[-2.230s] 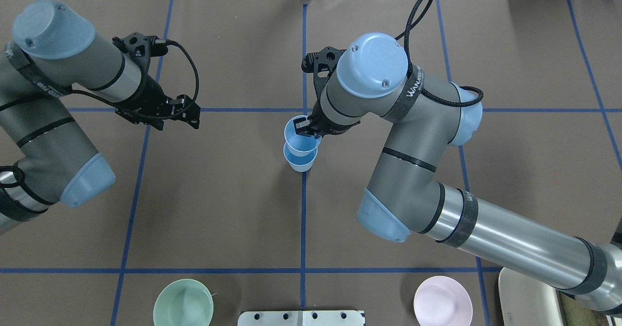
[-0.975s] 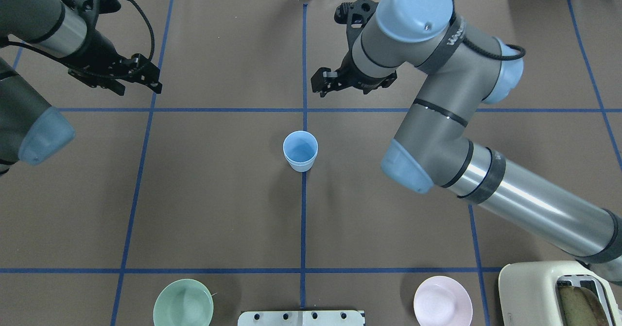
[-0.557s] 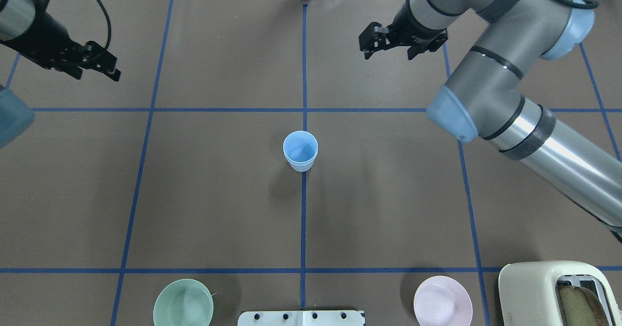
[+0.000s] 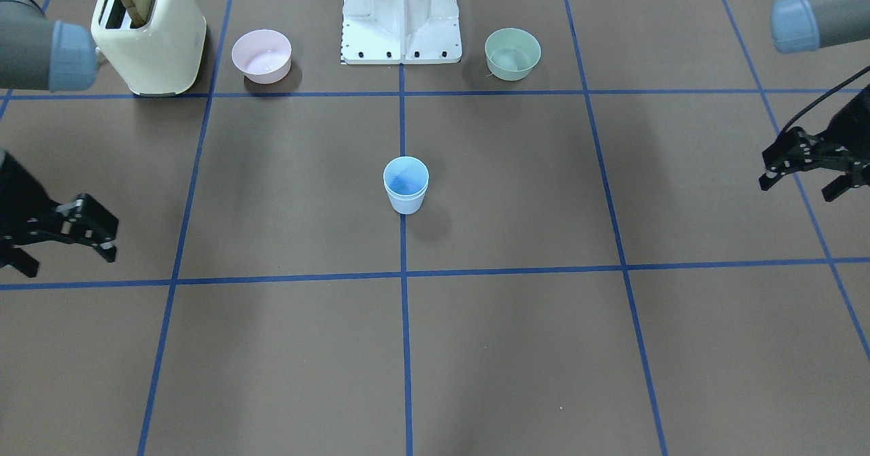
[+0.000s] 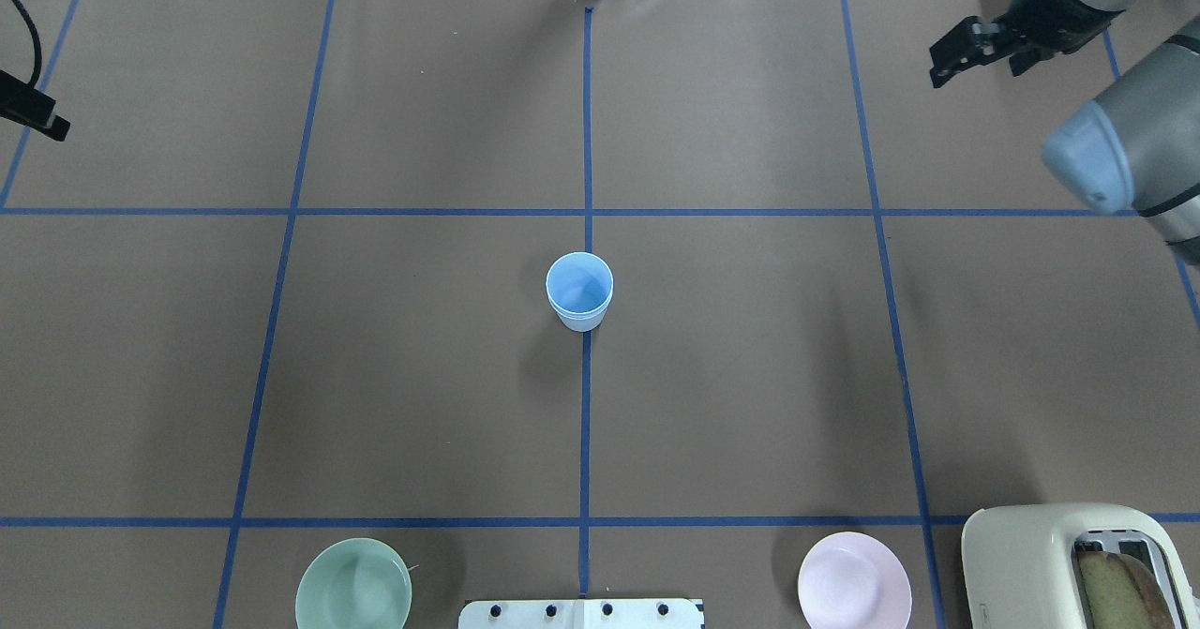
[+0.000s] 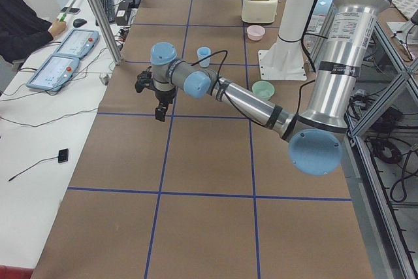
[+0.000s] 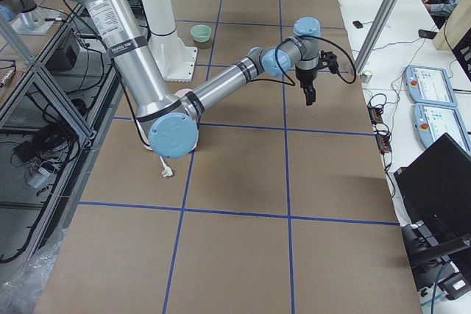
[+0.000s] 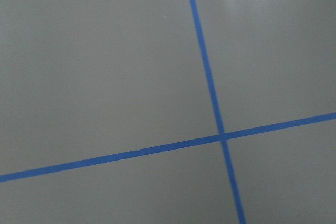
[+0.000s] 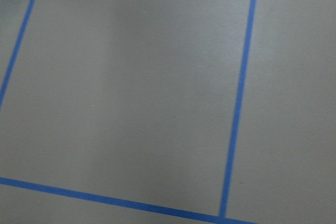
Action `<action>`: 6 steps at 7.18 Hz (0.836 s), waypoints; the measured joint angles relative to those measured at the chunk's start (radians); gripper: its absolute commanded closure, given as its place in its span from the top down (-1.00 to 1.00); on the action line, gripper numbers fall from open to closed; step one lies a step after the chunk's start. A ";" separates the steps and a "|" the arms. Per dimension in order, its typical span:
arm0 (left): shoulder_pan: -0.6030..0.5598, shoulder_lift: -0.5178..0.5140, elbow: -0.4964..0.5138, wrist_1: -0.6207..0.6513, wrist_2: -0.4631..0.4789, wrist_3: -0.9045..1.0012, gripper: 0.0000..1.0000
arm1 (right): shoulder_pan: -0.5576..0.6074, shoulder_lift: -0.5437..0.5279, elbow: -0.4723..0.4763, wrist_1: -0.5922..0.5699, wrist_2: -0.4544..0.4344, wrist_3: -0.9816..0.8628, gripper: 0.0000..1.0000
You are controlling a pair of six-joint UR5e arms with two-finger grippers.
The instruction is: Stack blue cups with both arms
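The two blue cups [image 5: 579, 292] stand nested one inside the other at the middle of the table, on the blue centre line; they also show in the front view [image 4: 406, 184] and the left side view [image 6: 204, 55]. My right gripper [image 5: 975, 65] is open and empty at the far right of the table, well away from the cups; in the front view it is at the left edge [image 4: 64, 255]. My left gripper [image 4: 801, 185] is open and empty at the far left, only partly inside the overhead view [image 5: 37, 115]. Both wrist views show bare mat and blue tape, the right one also the table's edge and things beyond it.
A pale green bowl [image 5: 353, 593] and a pink bowl [image 5: 853, 580] sit near the robot's base, either side of the white pedestal [image 4: 401, 14]. A cream toaster [image 5: 1059, 563] with a slice of bread stands by the pink bowl. Blue tape lines cross the brown mat.
My right gripper let go of the upper cup, which now sits inside the lower one. Both arms rose and swung outward to the table's far sides.
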 measured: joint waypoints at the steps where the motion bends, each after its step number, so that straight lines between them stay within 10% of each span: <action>1: -0.038 0.010 0.041 0.000 0.000 0.087 0.96 | 0.050 -0.059 0.001 -0.012 0.022 -0.089 1.00; 6: -0.154 0.031 0.143 0.000 -0.001 0.230 0.96 | 0.308 -0.221 -0.031 -0.156 0.164 -0.414 1.00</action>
